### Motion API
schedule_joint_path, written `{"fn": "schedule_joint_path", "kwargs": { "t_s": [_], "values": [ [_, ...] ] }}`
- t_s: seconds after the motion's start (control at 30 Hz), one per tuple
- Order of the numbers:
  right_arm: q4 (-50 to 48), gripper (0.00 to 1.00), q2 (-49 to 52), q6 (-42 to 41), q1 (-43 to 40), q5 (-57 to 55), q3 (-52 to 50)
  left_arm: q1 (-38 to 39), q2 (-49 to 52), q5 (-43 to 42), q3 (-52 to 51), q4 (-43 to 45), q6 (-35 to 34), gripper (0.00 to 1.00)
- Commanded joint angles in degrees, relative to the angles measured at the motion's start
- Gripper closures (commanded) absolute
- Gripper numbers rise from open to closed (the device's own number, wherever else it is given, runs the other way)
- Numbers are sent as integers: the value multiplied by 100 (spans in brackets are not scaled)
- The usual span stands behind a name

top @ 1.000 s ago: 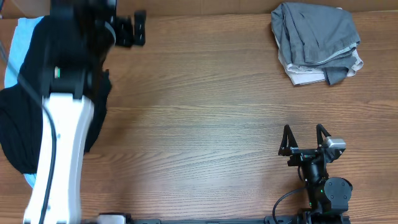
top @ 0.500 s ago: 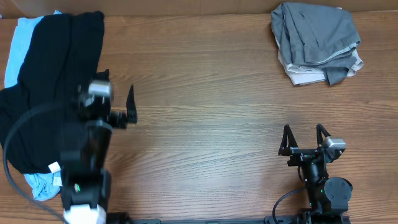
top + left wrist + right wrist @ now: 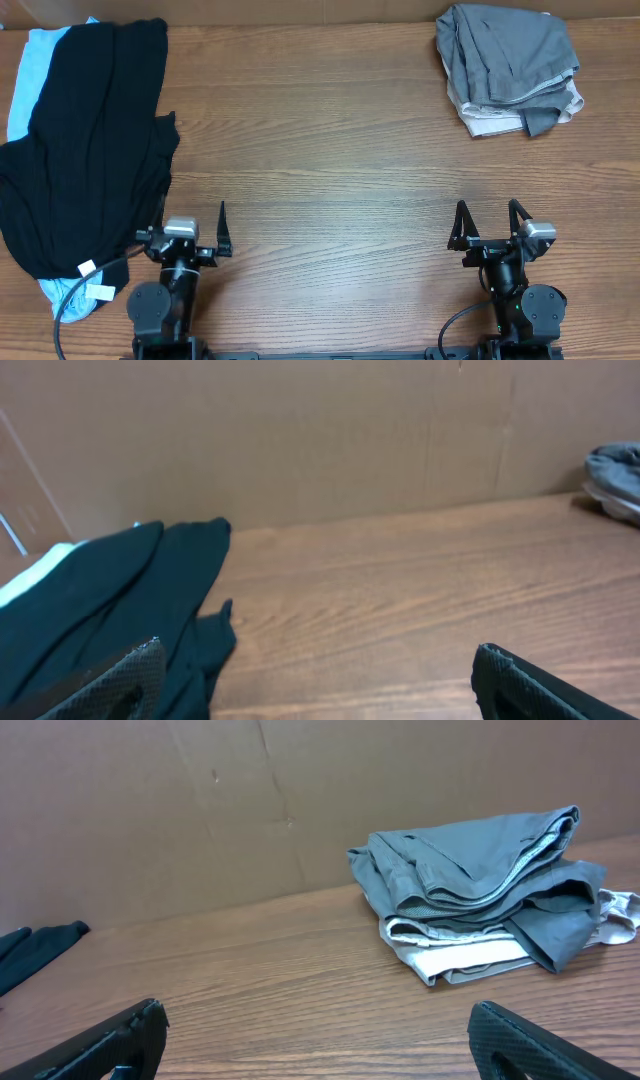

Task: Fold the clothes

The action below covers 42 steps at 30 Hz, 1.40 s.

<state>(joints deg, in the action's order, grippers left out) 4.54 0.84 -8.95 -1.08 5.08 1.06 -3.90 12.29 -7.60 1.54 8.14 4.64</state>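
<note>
Left tool withdrawn, released, right tool released, black garment seemingly lengthwise toward far edge

Wooden table: brown surface with grain running left to right, filling the whole overhead view. Cardboard wall: plain brown panels with vertical seams, standing upright along the table's far edge.

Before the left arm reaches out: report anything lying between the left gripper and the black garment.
Nothing visible does. The open left gripper sits at the near edge of the table; the black garment lies just left and ahead, its hem close by. A light-blue garment peeks from beneath it, not in between.
</note>
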Motion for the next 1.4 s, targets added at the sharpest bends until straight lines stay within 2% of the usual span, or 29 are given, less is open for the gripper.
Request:
{"fn": "schedule_joint_path", "kwargs": {
  "t_s": [0.0, 0.2, 1.37],
  "values": [
    [-24, 0, -68, 44, 26, -48, -61, -33, -428, 208, -127, -256, -31, 0],
    [-24, 0, -68, 44, 26, -48, -61, -33, -1019, 546, -125, -1309, -85, 0],
    [-26, 0, -68, 44, 26, -48, -61, -31, -1200, 570, -127, -1244, -98, 0]
  ]
}}
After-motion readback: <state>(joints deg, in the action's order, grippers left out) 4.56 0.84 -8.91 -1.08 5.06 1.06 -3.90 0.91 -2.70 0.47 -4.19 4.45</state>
